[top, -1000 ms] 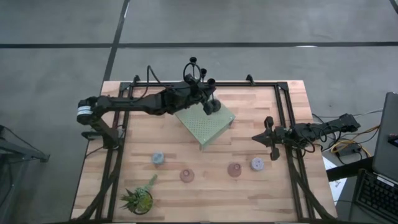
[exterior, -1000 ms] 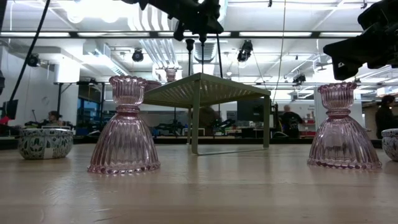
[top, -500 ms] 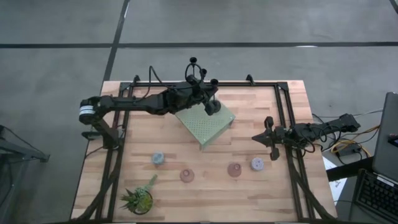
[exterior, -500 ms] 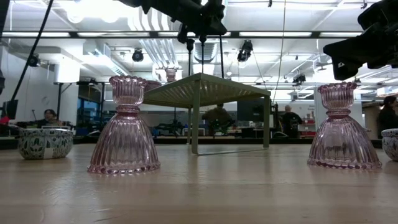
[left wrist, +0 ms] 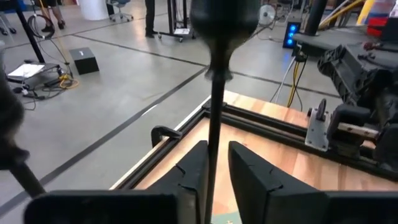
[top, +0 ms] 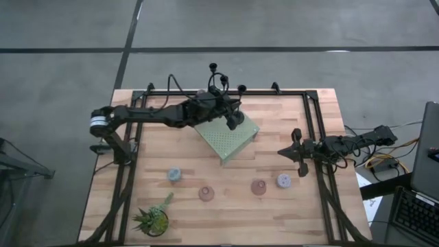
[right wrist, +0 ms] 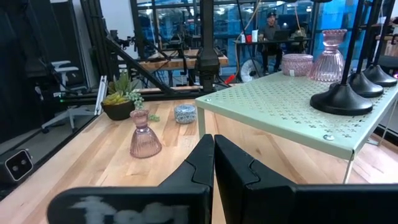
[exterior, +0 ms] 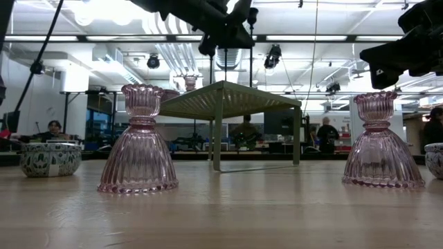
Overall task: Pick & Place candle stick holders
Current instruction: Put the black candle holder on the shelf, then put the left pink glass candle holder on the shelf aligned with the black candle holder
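Three black candle stick holders with round bases and thin stems stand on the green perforated stand [top: 226, 137], their bases [right wrist: 341, 99] showing in the right wrist view. My left gripper [top: 230, 110] reaches over the stand's far edge and is slightly open around the nearest holder's stem [left wrist: 212, 124]. Two pink holders [top: 206, 193] [top: 258, 186] and two blue-grey cups [top: 175, 175] [top: 283, 180] stand on the table nearer the front. My right gripper [top: 296, 152] is shut and empty at the right. My left gripper has the black holder's thin stem [left wrist: 214, 149] between its two fingers, about midway up, lying against one finger [left wrist: 194, 171]. The fingers come level from the table's left and lie across the stem. The holder is about upright, its cup [left wrist: 224, 15] above the fingers. Its base is on the stand.
A spiky potted plant [top: 152, 218] stands at the front left. A black metal frame [top: 315, 123] runs along the table's edges. Another pink holder [right wrist: 328, 48] and a pink cup [right wrist: 297, 62] show beyond the stand. People stand in the room behind.
My left gripper has turned a little over the stand. The black holder has shifted a little toward the table's right edge. My right arm has kept still.
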Controlling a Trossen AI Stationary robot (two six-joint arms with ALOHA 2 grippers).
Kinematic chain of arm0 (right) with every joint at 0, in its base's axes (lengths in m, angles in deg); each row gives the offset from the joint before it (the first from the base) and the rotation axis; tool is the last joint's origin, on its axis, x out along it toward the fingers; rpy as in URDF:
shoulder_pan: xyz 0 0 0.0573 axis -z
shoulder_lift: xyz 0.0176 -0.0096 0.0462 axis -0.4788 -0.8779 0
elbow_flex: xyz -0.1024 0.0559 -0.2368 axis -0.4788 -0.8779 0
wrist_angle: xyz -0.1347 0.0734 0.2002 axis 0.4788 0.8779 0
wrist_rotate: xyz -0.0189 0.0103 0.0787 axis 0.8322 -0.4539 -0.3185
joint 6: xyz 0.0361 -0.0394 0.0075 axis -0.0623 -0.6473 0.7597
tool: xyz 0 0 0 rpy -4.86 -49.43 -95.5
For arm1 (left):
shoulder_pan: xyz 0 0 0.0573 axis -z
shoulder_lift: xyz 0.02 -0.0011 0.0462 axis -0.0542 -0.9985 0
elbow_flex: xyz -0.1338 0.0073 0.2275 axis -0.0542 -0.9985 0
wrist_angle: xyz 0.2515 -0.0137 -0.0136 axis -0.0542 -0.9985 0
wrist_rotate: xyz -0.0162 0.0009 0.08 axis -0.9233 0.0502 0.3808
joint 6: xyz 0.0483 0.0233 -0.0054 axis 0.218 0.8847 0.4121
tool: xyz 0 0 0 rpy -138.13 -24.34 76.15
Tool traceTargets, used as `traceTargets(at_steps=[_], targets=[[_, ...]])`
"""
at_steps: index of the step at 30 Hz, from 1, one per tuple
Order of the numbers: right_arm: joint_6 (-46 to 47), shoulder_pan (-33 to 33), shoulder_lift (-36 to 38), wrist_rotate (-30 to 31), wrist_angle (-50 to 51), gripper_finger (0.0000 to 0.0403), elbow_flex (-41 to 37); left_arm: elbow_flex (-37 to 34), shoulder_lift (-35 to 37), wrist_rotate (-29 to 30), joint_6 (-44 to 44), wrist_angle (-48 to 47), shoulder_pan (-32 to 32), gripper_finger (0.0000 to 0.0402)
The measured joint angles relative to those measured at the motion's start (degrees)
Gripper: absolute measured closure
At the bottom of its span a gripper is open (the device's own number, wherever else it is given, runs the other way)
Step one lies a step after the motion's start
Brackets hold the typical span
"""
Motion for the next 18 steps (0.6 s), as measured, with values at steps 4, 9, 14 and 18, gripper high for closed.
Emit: traceTargets(at_steps=[4,9,14,18], targets=[[-0.22,0.0,-0.02,0.0,0.0,0.0394,-0.02,0.0,0.16,-0.02,-0.98,-1.1,0.02,0.0309],[-0.22,-0.02,0.01,0.0,0.01,0.0394,0.0,0.0,1.62,-0.54,-1.19,-3.16,1.16,0.029],[-0.01,0.0,-0.02,0.0,0.0,0.0394,-0.02,0.0,4.35,-1.03,-1.2,-7.7,2.62,0.0287],[-0.2,0.0,-0.02,0.0,0.01,0.0394,-0.02,0.0,7.15,-1.31,-0.56,-14.47,4.12,0.0286]])
